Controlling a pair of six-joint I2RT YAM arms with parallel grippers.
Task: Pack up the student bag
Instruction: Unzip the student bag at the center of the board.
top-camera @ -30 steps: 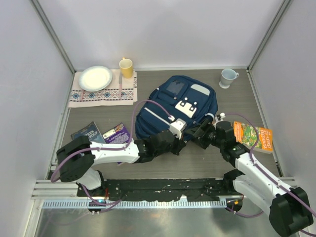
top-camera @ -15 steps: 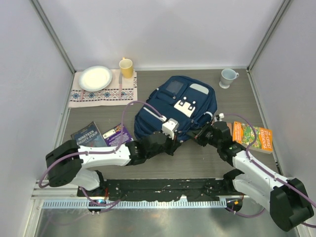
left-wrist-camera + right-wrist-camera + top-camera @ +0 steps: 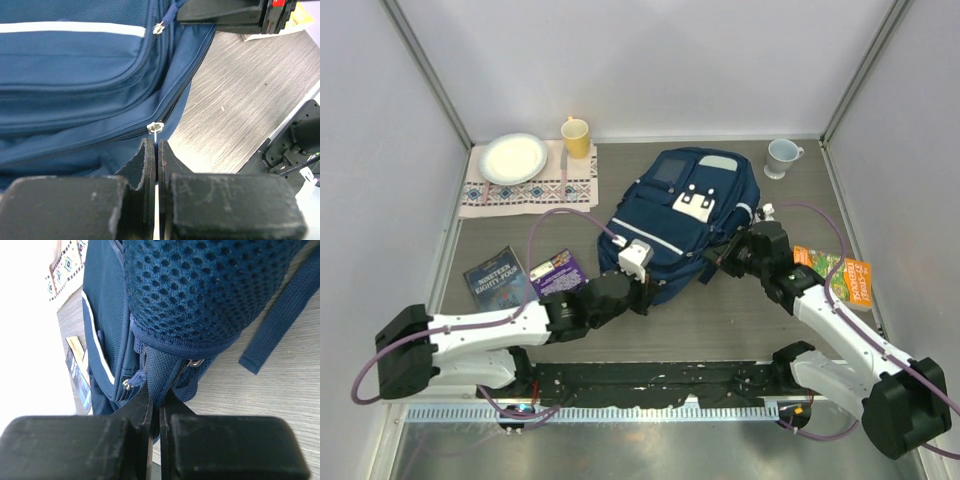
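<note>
From above, the navy student bag lies slanted on the table, between both arms. Left wrist view: the left claw is pinched together, its tips just under a zipper pull on the bag. Right wrist view — the right claw is clamped on the bag's mesh tab.

Grey table under student bag, books, placemat, mug.

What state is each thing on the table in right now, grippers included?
Student bag: lying flat, front pockets up.
Left gripper: jaws shut on the zipper pull.
Right gripper: jaws shut on the bag's mesh tab.
Yellow cup: upright.
Pale mug: upright.
Plate: empty, on the placemat.
Orange book, purple book, dark book: closed, flat.
</note>
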